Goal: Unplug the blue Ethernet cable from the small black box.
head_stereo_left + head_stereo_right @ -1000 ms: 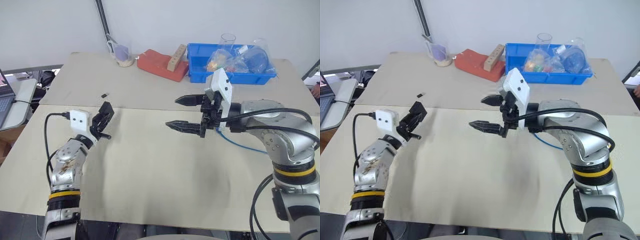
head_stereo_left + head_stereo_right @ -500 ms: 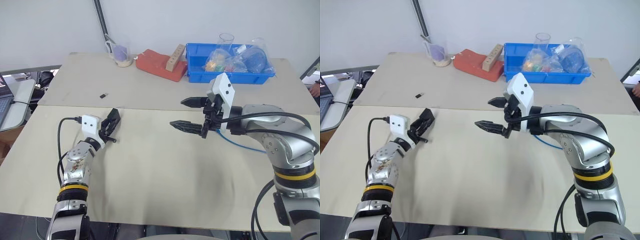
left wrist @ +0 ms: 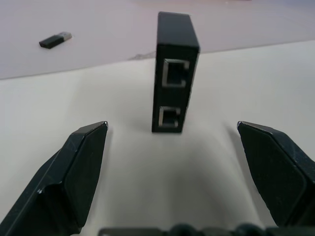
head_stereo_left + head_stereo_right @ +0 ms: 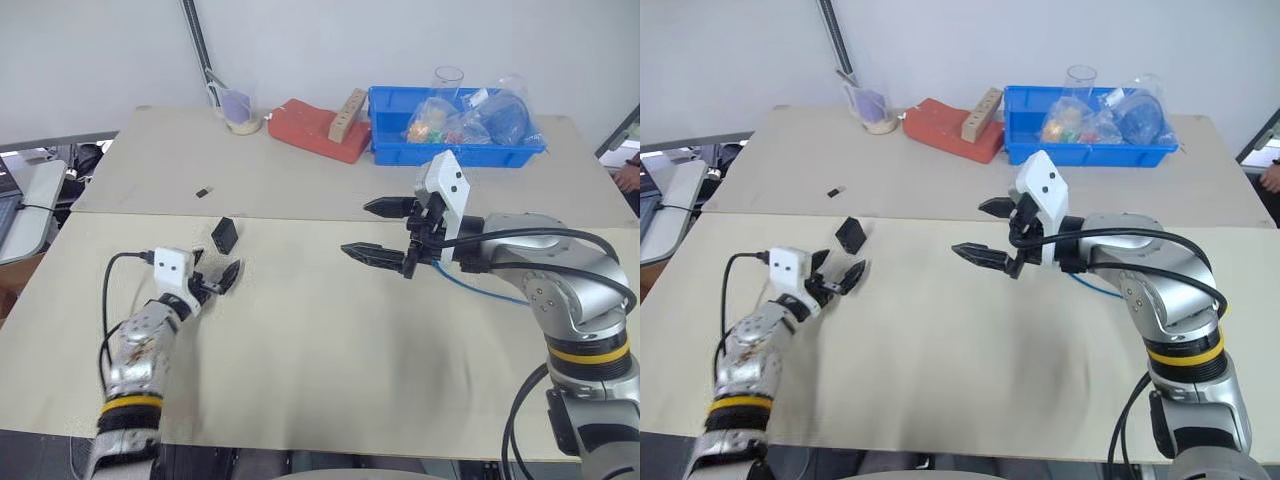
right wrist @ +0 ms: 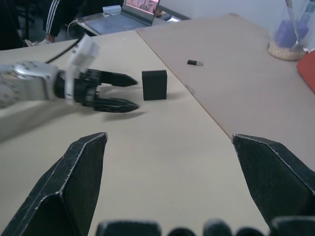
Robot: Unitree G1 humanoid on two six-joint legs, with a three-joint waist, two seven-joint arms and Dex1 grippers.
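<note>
Black and standing on edge, the small box (image 4: 224, 235) sits free on the table (image 4: 320, 340), both sockets empty (cable (image 4: 480, 288) lies by the right arm). Both grippers, left (image 4: 222, 278) and right (image 4: 378, 228), gape wide and empty, so the unplugging looks done; next comes only pulling the arms away.

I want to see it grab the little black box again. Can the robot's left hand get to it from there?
Probably yes. The small black box stands on edge just ahead of the left hand, whose fingers are open, with only bare table between them.
</note>
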